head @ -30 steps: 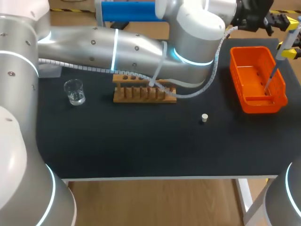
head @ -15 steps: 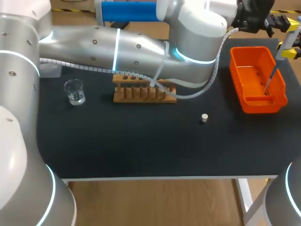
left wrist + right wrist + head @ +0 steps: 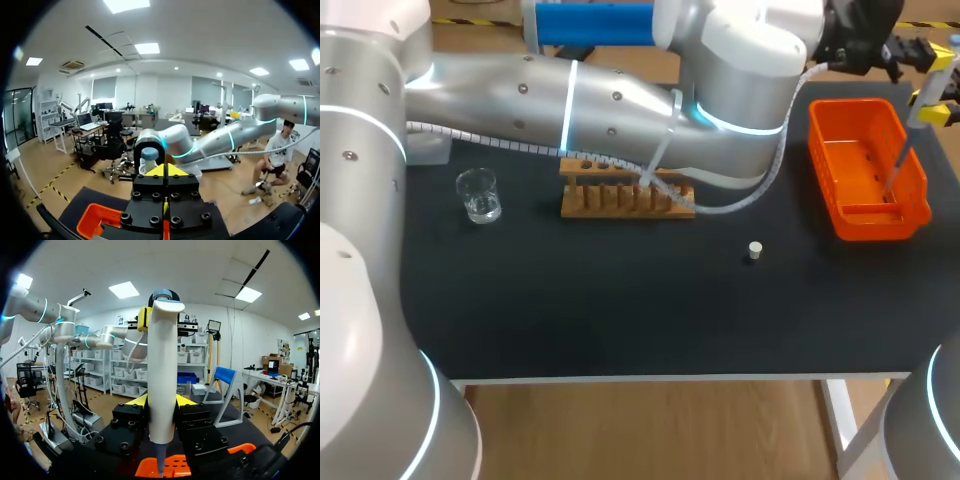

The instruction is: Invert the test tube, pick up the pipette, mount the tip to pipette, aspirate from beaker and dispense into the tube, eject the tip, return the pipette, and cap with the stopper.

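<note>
Right wrist view: shows the right gripper (image 3: 161,402) clenched on the white pipette (image 3: 162,365), yellow tips pressing its barrel from two sides, barrel upright, thin lower end pointing down at the orange basket (image 3: 182,466). Left wrist view: shows the left gripper (image 3: 165,171) with yellow tips pressed together, nothing between them, the pipette's rounded top just ahead. Head view: puts both grippers above the far right corner of the black table (image 3: 620,310), with the left arm (image 3: 620,100) stretched across from the left above the wooden test tube rack (image 3: 625,197). Leaves a glass beaker (image 3: 478,195) left of the rack, apart from it, and a small white stopper (image 3: 754,250) alone between rack and basket, nearer the front edge
</note>
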You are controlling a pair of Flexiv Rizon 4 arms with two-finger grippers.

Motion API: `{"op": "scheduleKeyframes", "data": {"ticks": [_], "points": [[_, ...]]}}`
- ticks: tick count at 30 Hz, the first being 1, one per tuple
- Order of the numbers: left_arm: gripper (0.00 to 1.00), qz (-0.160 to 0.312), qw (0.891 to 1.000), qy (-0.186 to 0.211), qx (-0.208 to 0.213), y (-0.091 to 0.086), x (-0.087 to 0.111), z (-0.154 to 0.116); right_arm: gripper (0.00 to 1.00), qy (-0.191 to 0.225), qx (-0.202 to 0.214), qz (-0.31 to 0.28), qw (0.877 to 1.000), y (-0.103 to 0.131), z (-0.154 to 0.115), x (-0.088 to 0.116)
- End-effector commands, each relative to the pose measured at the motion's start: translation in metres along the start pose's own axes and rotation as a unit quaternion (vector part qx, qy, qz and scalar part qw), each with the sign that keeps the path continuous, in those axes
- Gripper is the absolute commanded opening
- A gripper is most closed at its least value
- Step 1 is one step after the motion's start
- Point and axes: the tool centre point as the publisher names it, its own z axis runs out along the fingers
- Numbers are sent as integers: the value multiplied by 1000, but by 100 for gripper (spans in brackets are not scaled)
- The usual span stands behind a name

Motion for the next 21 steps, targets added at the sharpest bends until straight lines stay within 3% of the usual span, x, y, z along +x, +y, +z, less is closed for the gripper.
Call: {"op": "scheduleKeyframes", "data": {"ticks": [1,21], "points": [[0,-2,1000,-6,5,7,0,3,0,0,1,0,1000,2,0,1],[0,1,999,-41,8,-1,-8,-4,0,0,1,0,1000,2,0,1]]}}
